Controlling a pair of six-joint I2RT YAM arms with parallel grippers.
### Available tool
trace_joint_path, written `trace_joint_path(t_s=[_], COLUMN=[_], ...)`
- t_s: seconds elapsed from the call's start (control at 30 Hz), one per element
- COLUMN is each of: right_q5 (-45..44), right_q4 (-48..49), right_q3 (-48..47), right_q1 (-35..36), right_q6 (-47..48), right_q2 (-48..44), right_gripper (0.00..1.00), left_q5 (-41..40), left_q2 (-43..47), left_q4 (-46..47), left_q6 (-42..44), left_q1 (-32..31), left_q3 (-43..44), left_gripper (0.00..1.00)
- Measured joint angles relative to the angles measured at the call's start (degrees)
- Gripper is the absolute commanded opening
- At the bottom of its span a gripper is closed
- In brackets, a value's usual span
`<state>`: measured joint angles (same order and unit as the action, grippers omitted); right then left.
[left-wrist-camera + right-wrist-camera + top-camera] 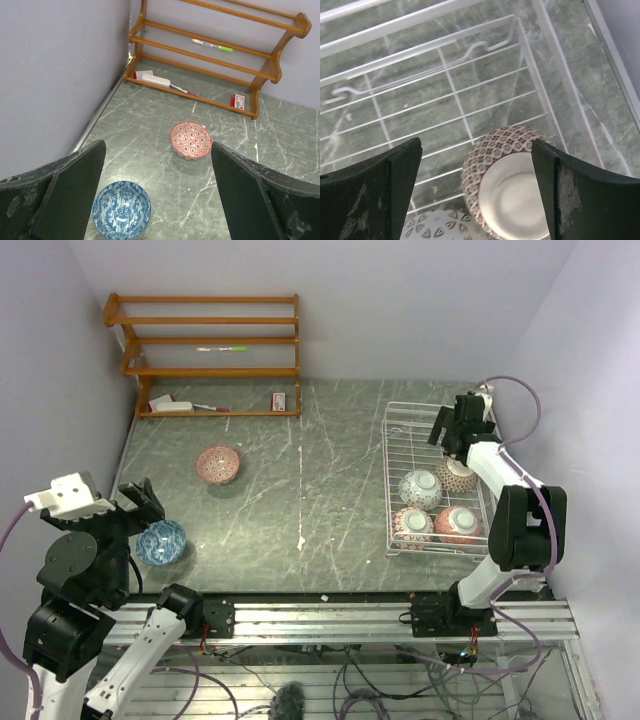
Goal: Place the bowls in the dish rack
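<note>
Four bowls in the rack, two on the tabletop

A wooden shelf stands far left. The white wire dish rack on the right holds four upturned patterned bowls. The red bowl and blue bowl sit upright. The left claw and right claw are both open and empty.

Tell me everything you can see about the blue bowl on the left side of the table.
The blue bowl is small, round, looks ceramic, with a dense blue-and-white pattern inside. It sits upright and empty on the grey-green table near the left wall, apart from the red bowl. The open left gripper hangs above it, not touching.
</note>
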<state>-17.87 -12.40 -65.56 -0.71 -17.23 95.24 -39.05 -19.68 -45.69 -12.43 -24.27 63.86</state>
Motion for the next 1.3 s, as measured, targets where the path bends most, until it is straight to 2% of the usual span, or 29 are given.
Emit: trace_joint_path(t_s=[0.3,0.47,0.73,1.13,1.3], right_q5=[0.3,2.5,7.7,16.7,23.0], right_q4=[1.0,0.4,-1.7,0.0,1.8], right_q3=[3.8,8.2,11.6,13.8,14.3], right_q1=[8.5,9.0,8.9,8.9,8.9], right_q6=[-0.7,-3.0,-4.3,-6.3,-6.7], right_q2=[-9.6,-14.5,-13.2,-12.9,-13.0], right_gripper=[0.93,0.93,0.93,0.93,0.93], left_q5=[-0.2,-0.2,-0.2,-0.2,-0.2], left_q2=[-0.7,-0.9,-1.3,-1.7,-1.7], left_q4=[0.3,0.3,0.3,0.3,0.3], left_q6=[0.1,0.0,0.0,0.0,-0.1], left_q1=[-0.4,-0.4,-0.5,-0.5,-0.6], left_q3=[-0.4,-0.4,-0.4,-0.4,-0.4], left_gripper=[0.98,0.98,0.98,0.98,0.97])
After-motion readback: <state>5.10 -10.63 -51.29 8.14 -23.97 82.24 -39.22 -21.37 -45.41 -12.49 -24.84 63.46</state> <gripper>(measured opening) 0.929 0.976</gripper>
